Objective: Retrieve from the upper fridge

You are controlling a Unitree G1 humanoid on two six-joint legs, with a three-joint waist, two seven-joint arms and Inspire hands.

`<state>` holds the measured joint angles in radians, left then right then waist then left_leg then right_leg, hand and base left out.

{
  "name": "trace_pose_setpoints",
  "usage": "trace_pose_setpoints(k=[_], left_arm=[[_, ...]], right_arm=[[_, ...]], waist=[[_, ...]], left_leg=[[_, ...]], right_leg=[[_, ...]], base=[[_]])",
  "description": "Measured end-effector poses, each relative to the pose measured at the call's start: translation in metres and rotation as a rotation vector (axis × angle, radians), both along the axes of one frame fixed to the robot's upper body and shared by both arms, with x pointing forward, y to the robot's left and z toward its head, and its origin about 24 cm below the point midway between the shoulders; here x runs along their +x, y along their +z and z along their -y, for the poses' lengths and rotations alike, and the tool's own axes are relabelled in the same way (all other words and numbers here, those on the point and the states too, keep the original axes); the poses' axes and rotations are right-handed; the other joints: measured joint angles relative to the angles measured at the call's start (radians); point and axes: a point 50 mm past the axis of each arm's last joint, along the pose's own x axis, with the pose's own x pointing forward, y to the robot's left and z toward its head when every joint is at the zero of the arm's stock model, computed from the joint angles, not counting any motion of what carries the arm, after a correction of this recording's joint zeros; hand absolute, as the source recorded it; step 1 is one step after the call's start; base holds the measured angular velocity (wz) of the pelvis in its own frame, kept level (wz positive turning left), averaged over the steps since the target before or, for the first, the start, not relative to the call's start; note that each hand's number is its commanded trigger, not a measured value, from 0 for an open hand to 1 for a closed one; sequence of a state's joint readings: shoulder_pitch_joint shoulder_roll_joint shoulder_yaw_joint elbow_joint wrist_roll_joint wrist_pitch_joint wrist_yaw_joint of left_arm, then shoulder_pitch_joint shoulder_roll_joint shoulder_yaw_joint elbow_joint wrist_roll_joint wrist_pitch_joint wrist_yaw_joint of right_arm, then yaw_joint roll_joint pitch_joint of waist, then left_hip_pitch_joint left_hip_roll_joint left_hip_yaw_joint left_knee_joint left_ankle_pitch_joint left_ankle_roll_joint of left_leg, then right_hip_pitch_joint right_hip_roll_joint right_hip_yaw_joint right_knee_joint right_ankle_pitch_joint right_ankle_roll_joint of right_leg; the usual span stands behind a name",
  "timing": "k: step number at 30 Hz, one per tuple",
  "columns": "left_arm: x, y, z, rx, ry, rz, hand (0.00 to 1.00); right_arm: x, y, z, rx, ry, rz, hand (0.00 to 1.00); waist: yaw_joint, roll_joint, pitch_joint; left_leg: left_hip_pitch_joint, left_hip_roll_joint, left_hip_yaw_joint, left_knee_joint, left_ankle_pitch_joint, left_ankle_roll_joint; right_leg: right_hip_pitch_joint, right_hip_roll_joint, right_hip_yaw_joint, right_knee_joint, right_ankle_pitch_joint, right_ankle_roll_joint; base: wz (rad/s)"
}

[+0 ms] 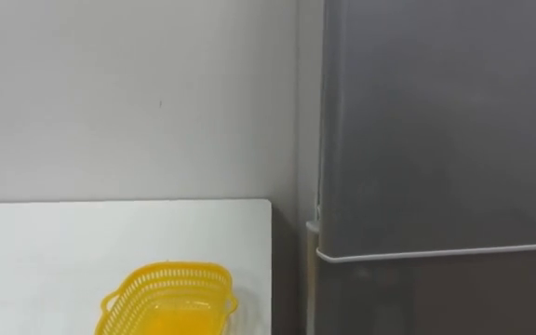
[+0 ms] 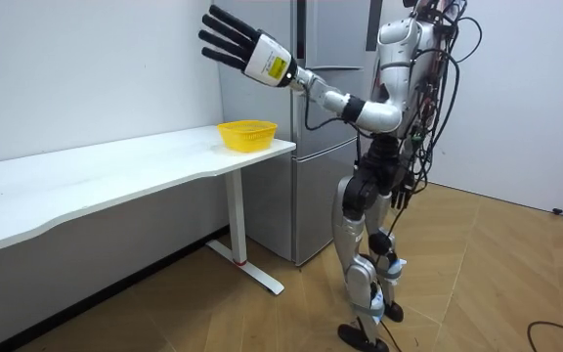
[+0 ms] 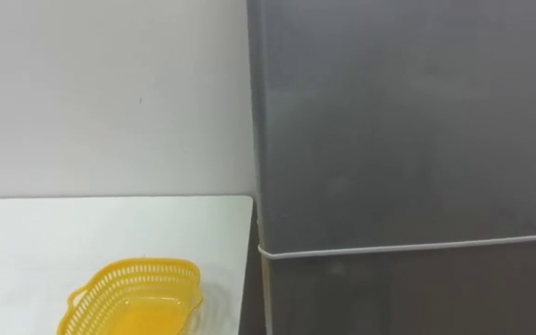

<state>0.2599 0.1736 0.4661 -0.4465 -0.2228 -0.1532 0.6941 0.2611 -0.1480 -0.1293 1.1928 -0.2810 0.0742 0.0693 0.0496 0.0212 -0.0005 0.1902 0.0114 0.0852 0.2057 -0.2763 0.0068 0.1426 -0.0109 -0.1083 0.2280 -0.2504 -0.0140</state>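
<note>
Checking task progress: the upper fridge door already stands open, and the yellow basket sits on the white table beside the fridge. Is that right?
Not quite. The upper fridge door is shut, not open; the right eye view shows its closed front. The rest holds: the yellow basket sits on the white table beside it.

Grey two-door fridge (image 3: 408,167), upright, upper door (image 1: 445,121) closed

We find a yellow basket (image 1: 167,300) sitting by the right edge of the white tabletop (image 1: 54,242), whose far edge meets a pale wall (image 1: 128,93); the room view shows a wood floor (image 2: 477,284) below.
</note>
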Motion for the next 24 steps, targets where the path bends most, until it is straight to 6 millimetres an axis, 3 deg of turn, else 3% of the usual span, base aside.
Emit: trace_pose_setpoints(k=[6, 10, 19, 24], left_arm=[[0.021, 0.014, 0.030, 0.067, -0.264, 0.037, 0.00], [0.038, 0.017, 0.052, 0.108, -0.463, 0.037, 0.00], [0.053, 0.022, 0.076, 0.150, -0.744, 0.049, 0.00], [0.059, 0.017, 0.089, 0.158, -0.890, 0.002, 0.00]], right_arm=[[0.010, -0.001, -0.002, 0.026, 0.073, 0.014, 0.00], [0.017, -0.002, -0.004, 0.048, 0.094, 0.027, 0.00], [0.025, -0.003, -0.005, 0.066, 0.096, 0.032, 0.00], [0.029, -0.003, -0.006, 0.075, 0.098, 0.032, 0.00]], waist=[[-0.025, -0.004, 0.0050], [-0.036, -0.007, 0.0169], [-0.062, -0.010, 0.0167], [-0.081, -0.018, 0.0090]], left_leg=[[-0.005, -0.003, -0.008, -0.002, 0.002, 0.002], [-0.006, -0.003, -0.008, -0.002, 0.002, 0.002], [-0.006, -0.002, -0.004, -0.008, 0.002, 0.002], [-0.006, -0.002, -0.006, -0.008, 0.002, 0.002]], right_leg=[[0.001, -0.001, -0.002, -0.009, 0.003, 0.004], [0.002, -0.002, -0.004, -0.009, 0.003, 0.004], [-0.004, 0.000, 0.003, -0.007, 0.003, 0.004], [-0.006, 0.002, 0.009, -0.008, 0.004, 0.003]], base=[[0.03], [0.00], [-0.02], [-0.04]])
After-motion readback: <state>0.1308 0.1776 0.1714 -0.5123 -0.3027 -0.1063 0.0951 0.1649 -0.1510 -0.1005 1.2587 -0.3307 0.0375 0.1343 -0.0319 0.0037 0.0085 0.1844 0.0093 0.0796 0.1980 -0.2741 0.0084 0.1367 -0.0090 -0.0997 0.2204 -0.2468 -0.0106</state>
